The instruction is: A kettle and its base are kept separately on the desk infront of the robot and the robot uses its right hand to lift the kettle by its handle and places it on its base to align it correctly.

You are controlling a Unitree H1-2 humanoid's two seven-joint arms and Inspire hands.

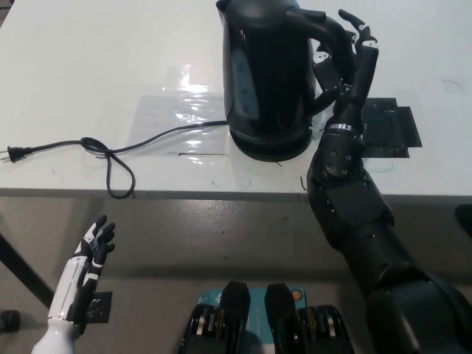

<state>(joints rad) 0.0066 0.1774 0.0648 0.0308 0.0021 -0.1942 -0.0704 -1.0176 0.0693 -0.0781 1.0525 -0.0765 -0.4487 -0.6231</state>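
The black kettle [265, 74] stands upright on its round base [269, 151] at the table's far middle. Its handle [321, 33] points right. My black right hand [346, 59] is round the handle, fingers partly bent. Some of them still lie against the handle's outer side, and the hand is partly closed round it. The base's black cord [110, 151] runs left across the table to a plug [11, 153]. My white left hand [88, 258] rests low at the lower left, below the table's front edge, fingers apart and holding nothing.
A flat black mat [391, 125] lies on the white table [88, 59] just right of my right wrist. Shiny clear tape [181, 110] covers the surface left of the kettle. The table's front edge runs across at about mid-picture.
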